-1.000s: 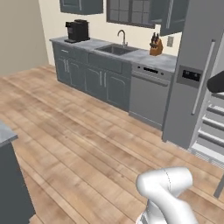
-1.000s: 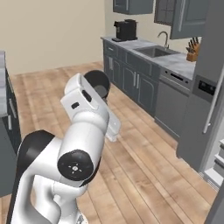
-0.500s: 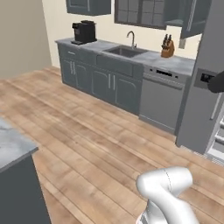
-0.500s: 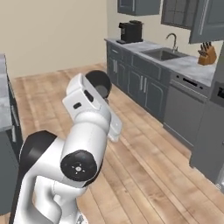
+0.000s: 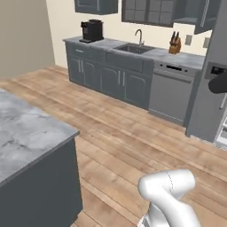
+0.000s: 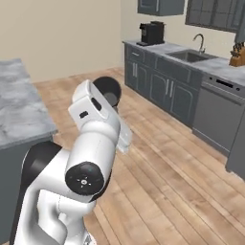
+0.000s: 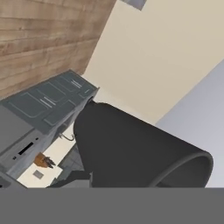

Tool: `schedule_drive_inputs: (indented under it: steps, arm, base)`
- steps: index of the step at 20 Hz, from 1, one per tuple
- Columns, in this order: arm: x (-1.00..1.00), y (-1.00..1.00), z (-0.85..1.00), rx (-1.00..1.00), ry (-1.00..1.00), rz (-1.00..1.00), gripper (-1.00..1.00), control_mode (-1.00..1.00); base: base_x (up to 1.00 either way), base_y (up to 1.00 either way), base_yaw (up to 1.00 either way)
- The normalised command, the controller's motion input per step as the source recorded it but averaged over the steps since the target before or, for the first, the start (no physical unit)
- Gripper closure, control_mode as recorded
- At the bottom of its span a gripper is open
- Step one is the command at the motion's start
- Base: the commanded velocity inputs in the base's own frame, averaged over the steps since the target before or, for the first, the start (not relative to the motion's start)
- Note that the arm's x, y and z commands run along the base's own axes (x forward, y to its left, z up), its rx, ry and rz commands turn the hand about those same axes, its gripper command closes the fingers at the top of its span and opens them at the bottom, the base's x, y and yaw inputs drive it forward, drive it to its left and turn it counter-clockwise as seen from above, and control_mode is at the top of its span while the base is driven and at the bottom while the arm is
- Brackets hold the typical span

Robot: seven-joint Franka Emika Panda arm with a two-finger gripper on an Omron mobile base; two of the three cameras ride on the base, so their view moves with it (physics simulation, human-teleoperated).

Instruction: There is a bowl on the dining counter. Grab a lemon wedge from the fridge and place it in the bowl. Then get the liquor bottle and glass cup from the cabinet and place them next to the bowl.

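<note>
Left base view, from left to right: the dining counter [image 5: 26, 133] fills the lower left, its marble corner jutting toward the open wooden floor [image 5: 128, 137]. Beyond the floor a run of grey base cabinets [image 5: 106, 77] stands along the far wall, carrying a black coffee machine [image 5: 92, 30], then a sink [image 5: 135, 48] with its tap, then a knife block [image 5: 175, 43]. A dishwasher [image 5: 169, 95] follows, and the fridge [image 5: 208, 106] closes the right edge. A dark round shape at the right edge, in front of the fridge, is the glass cup [image 5: 219, 84], raised well above the floor. The wide floor between island and cabinets lies bare.

Right base view: the counter edge [image 6: 21, 112] is at the left, the arm rises just beside it, and the cup [image 6: 107, 91] shows dark at the arm's upper end, near the island's corner.

Hand view: the tumbler [image 7: 135, 148] lies large and tilted across the frame, its open mouth toward the lower right. The gripper [image 7: 87, 177] is clenched on it; it shows as a flat grey band across the bottom edge.
</note>
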Motion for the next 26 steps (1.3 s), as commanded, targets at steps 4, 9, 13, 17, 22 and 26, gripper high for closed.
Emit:
schedule_drive_inputs:
  steps: [4,9,13,17,22,26]
  arm:
    - [0.0,0.0,0.0,0.0,0.0,0.0,1.0,1.0]
    - [0.0,0.0,0.0,0.0,0.0,0.0,1.0,1.0]
    - [0.0,0.0,0.0,0.0,0.0,0.0,1.0,1.0]
    - [0.0,0.0,0.0,0.0,0.0,0.0,1.0,1.0]
    - [0.0,0.0,0.0,0.0,0.0,0.0,1.0,1.0]
    - [0.0,0.0,0.0,0.0,0.0,0.0,1.0,1.0]
  base:
    - [-0.91,1.0,-0.09]
    - [-0.7,1.0,-0.14]
    - [-0.67,1.0,-0.15]
    - [-0.65,1.0,-0.16]
    - [-0.62,1.0,-0.16]
    - [-0.57,1.0,-0.18]
